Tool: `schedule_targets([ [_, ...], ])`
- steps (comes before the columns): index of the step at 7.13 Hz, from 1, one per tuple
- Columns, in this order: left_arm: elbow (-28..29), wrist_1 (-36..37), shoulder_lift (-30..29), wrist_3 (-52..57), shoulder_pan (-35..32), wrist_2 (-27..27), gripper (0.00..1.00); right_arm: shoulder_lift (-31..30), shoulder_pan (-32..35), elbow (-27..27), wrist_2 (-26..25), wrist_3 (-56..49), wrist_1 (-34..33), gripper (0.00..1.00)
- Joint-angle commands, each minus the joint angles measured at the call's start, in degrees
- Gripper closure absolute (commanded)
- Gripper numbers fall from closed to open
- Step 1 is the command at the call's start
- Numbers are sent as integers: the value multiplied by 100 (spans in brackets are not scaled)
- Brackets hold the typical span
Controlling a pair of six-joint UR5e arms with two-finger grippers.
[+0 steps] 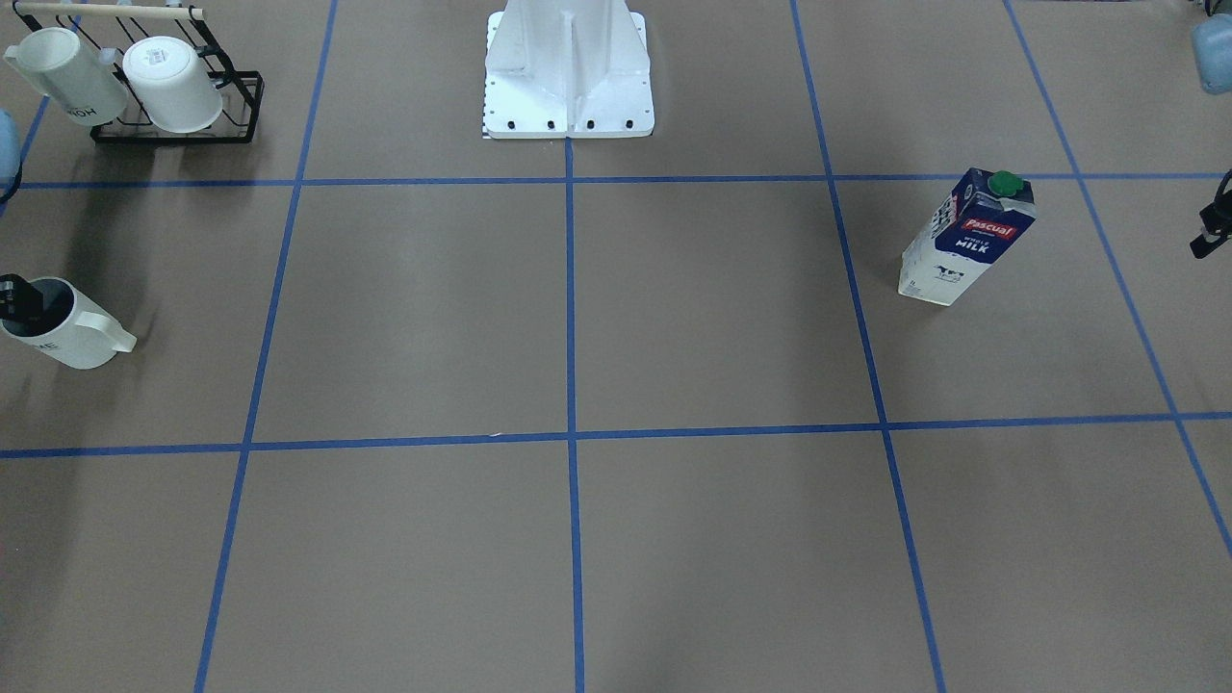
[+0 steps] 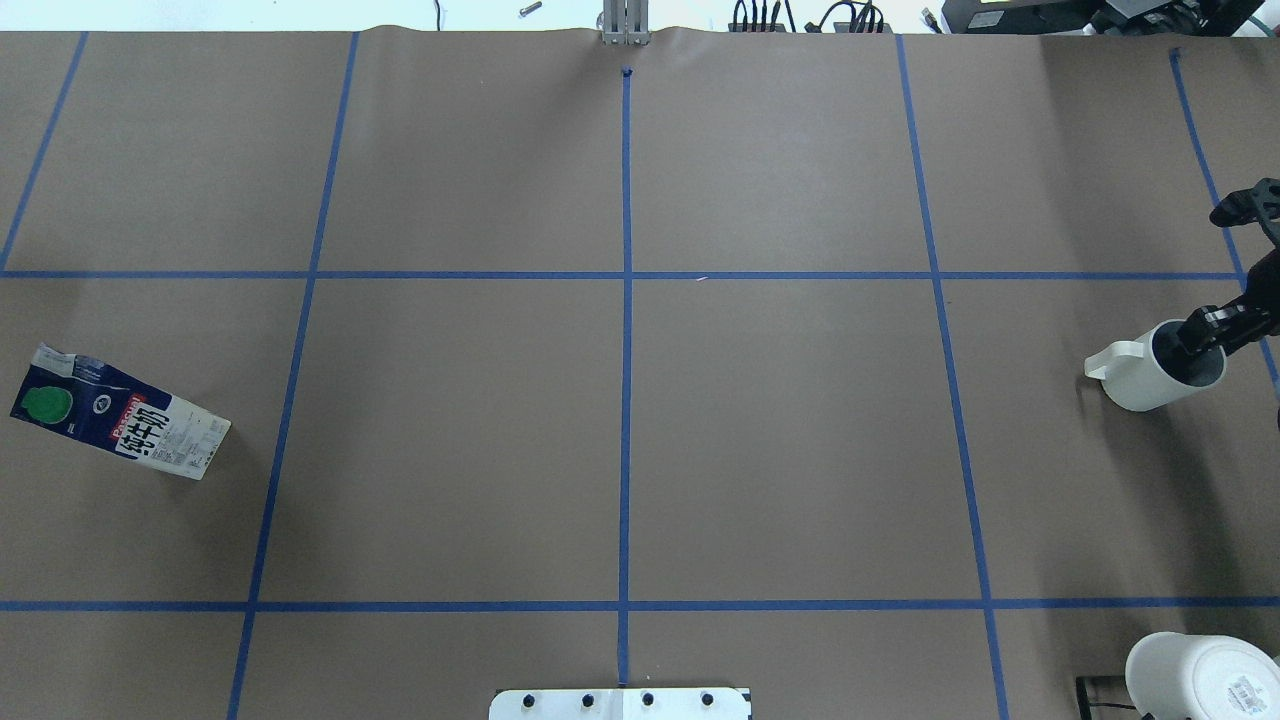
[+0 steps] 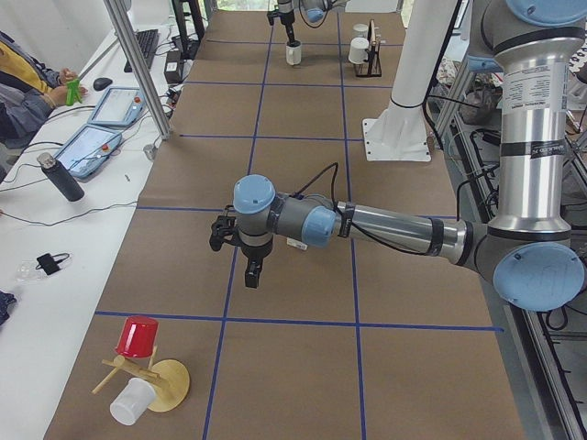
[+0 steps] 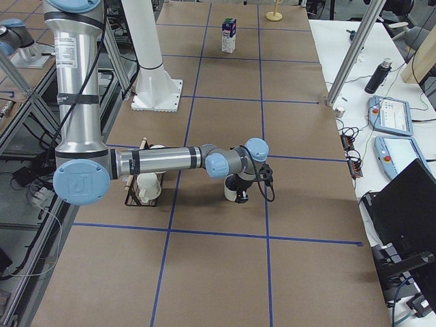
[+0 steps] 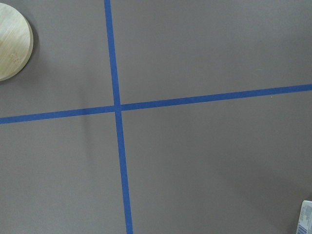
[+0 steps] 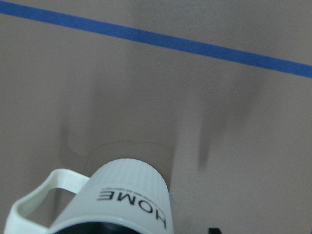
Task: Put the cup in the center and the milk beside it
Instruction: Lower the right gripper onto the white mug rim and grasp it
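The cup (image 2: pixel 1150 372), a white mug with a dark inside and "HOME" lettering (image 6: pixel 131 204), is at the table's right side, far from the center (image 2: pixel 627 275). My right gripper (image 2: pixel 1215 328) is at its rim, with one finger down inside the mug, and is closing on it. The mug also shows in the front view (image 1: pixel 72 332). The milk (image 2: pixel 120 420), a navy-and-white carton with a green cap, stands at the left side (image 1: pixel 967 236). My left gripper (image 1: pixel 1211 231) hangs beside it at the view's edge; it is open.
A black wire rack (image 1: pixel 178 91) holding two white mugs stands near the robot's right. The white robot base (image 1: pixel 568 72) is at the near edge. A wooden stand with a red cup (image 3: pixel 142 367) is at the left end. Operators' gear lies along the far side.
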Motion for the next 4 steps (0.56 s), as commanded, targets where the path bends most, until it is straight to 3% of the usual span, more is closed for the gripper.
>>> schedule_targets([
  [1, -3, 0, 0, -1, 0, 0, 2, -20, -22, 254, -20, 98, 18, 100],
  [4, -30, 0, -17, -10, 0, 0, 2, 171, -144, 1027, -188, 107, -8, 100],
])
